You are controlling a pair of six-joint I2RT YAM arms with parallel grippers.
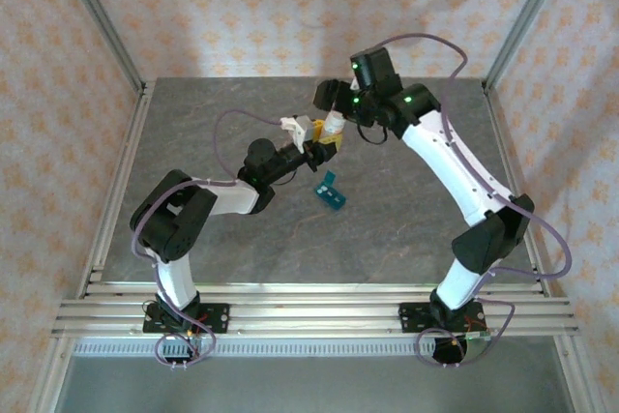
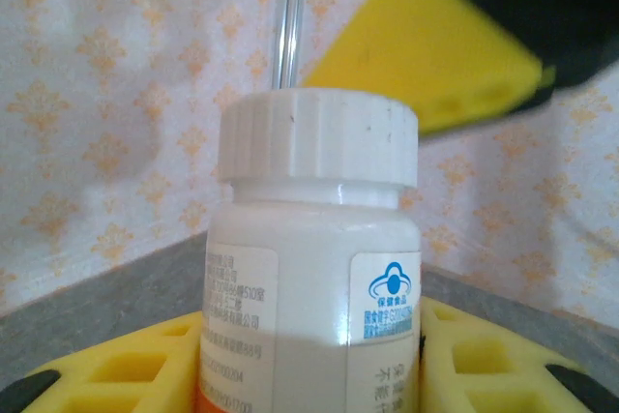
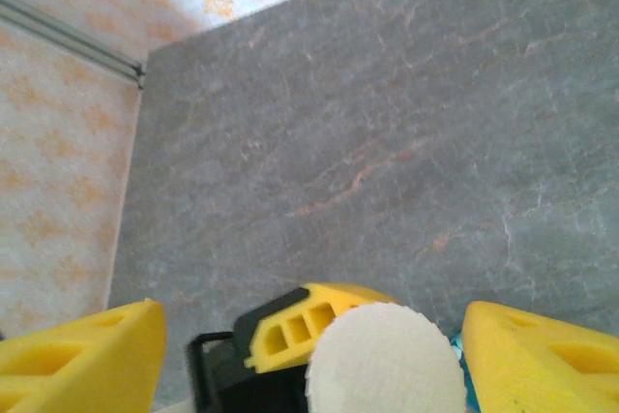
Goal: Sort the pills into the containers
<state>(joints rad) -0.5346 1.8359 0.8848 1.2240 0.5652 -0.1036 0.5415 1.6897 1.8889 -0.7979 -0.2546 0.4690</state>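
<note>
Left wrist: left gripper (image 2: 309, 369) clamped on white bottle (image 2: 309, 268). Right wrist: right gripper (image 3: 309, 355) spread astride cap (image 3: 387, 360). Teal pill box (image 1: 334, 195) likely light, stiff; pinch long sides.

Toward the far edge of the table (image 1: 193, 132), the middle is blocked by the left arm (image 1: 208, 202) and the right arm (image 1: 450, 166), met at the white bottle (image 2: 314, 268). The bottle is clamped in the left gripper (image 1: 324, 145), and the right gripper (image 3: 309, 336) is spread over its cap. The teal pill box (image 1: 331, 191) is laid just nearer. Free room is left along the left edge and mid near edge.
</note>
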